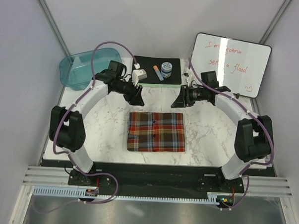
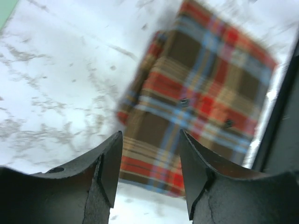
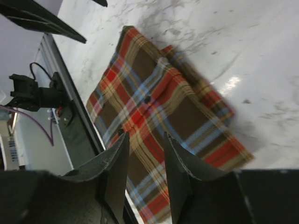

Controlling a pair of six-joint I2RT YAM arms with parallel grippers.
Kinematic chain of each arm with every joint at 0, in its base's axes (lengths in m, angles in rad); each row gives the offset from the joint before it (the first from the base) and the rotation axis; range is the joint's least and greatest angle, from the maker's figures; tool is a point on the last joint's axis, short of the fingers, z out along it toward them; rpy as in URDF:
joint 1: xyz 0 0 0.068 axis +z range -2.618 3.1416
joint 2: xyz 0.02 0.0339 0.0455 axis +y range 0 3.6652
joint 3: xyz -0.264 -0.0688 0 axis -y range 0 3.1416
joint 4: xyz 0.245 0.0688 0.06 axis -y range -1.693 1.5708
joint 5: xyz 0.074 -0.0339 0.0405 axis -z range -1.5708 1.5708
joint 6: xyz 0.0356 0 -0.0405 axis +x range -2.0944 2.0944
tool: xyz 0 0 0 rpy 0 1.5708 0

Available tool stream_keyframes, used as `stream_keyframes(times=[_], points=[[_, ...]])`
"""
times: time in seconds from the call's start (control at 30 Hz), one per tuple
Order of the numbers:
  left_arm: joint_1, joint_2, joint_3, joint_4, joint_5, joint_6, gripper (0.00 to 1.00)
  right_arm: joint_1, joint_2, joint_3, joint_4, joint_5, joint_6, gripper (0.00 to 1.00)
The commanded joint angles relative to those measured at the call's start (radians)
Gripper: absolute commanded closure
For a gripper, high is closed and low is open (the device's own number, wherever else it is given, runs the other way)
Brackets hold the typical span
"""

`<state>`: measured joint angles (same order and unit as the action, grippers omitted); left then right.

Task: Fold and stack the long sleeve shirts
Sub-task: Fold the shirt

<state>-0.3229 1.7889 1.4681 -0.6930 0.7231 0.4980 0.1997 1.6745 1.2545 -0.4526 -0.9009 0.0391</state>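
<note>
Lying folded in a flat rectangle on the tabletop (image 1: 109, 125), the plaid shirt (image 1: 156, 131) looks soft, light and floppy. The left tool (image 1: 138, 98) and right tool (image 1: 177, 102) hover near its far edge, both released and empty. Pinching the folded corners would likely keep its layers together.

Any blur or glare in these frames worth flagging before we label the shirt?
Top external: sharp and evenly lit, the folded red, orange and blue plaid flannel shirt reads crisp. Left wrist: shirt smeared and soft, white marble tabletop very bright, black left claw sharper than the cloth. Right wrist: shirt mildly soft, one small glare spot on the marble beside it.
</note>
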Motion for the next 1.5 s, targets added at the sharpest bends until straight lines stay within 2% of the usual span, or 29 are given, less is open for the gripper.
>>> stream_keyframes(times=[0.0,0.03,0.07,0.1,0.17,0.27,0.37,0.47,0.5,0.6,0.67,0.73,0.8,0.83,0.9,0.93,1.07,1.17,1.27,1.33,1.4,1.43,1.47], points=[[0.004,-0.077,-0.15,0.007,0.258,-0.272,0.43,0.069,0.014,-0.092,0.182,-0.046,0.181,0.57],[0.007,-0.063,-0.219,0.029,0.278,-0.295,0.44,0.081,0.045,-0.118,0.239,-0.043,0.194,0.57],[0.013,-0.054,-0.257,0.121,0.282,-0.338,0.44,0.081,0.066,-0.125,0.259,-0.041,0.206,0.57],[0.022,-0.037,-0.293,0.166,0.292,-0.407,0.44,0.081,0.094,-0.129,0.268,-0.036,0.206,0.57],[0.062,0.044,-0.344,0.257,0.283,-0.452,0.45,0.073,0.191,-0.118,0.256,-0.015,0.188,0.58],[0.138,0.18,-0.351,0.305,0.227,-0.556,0.48,0.069,0.31,-0.051,0.191,0.088,0.079,0.59],[0.176,0.234,-0.385,0.306,0.213,-0.624,0.52,0.073,0.447,0.113,0.101,0.158,-0.001,0.59],[0.151,0.184,-0.481,0.308,0.271,-0.633,0.53,0.116,0.556,0.304,0.046,0.2,-0.03,0.6],[0.139,0.115,-0.511,0.308,0.3,-0.631,0.53,0.16,0.591,0.394,0.017,0.206,-0.066,0.6],[0.127,-0.024,-0.632,0.309,0.427,-0.635,0.5,0.252,0.602,0.531,-0.061,0.174,-0.149,0.57],[0.165,-0.184,-0.681,0.296,0.459,-0.656,0.48,0.276,0.564,0.556,-0.086,0.142,-0.188,0.53],[0.215,-0.335,-0.703,0.294,0.425,-0.699,0.44,0.271,0.461,0.537,-0.103,0.12,-0.199,0.48],[0.277,-0.411,-0.722,0.325,0.36,-0.762,0.41,0.262,0.336,0.46,-0.103,0.131,-0.235,0.46],[0.284,-0.454,-0.739,0.373,0.331,-0.782,0.3,0.261,0.299,0.429,-0.103,0.14,-0.242,0.46],[0.288,-0.459,-0.761,0.456,0.271,-0.838,0.18,0.265,0.219,0.329,-0.1,0.174,-0.205,0.48],[0.288,-0.444,-0.756,0.495,0.257,-0.851,0.15,0.268,0.205,0.3,-0.1,0.18,-0.185,0.49],[0.297,-0.245,-0.632,0.55,0.25,-0.881,0.12,0.306,0.194,0.163,-0.068,0.198,-0.131,0.52],[0.338,-0.238,-0.623,0.624,0.234,-0.947,0.12,0.366,0.215,0.105,0.004,0.204,-0.09,0.52],[0.386,-0.25,-0.634,0.607,0.223,-0.963,0.12,0.408,0.292,0.097,-0.013,0.201,-0.111,0.53],[0.393,-0.266,-0.66,0.573,0.214,-0.955,0.12,0.409,0.309,0.079,-0.073,0.2,-0.244,0.54],[0.393,-0.282,-0.705,0.582,0.225,-0.957,0.13,0.392,0.315,0.053,-0.254,0.2,-0.41,0.55],[0.392,-0.283,-0.721,0.589,0.233,-0.969,0.14,0.38,0.309,0.037,-0.388,0.217,-0.586,0.56],[0.392,-0.283,-0.736,0.592,0.236,-0.975,0.14,0.342,0.291,0.022,-0.453,0.259,-0.669,0.56]])
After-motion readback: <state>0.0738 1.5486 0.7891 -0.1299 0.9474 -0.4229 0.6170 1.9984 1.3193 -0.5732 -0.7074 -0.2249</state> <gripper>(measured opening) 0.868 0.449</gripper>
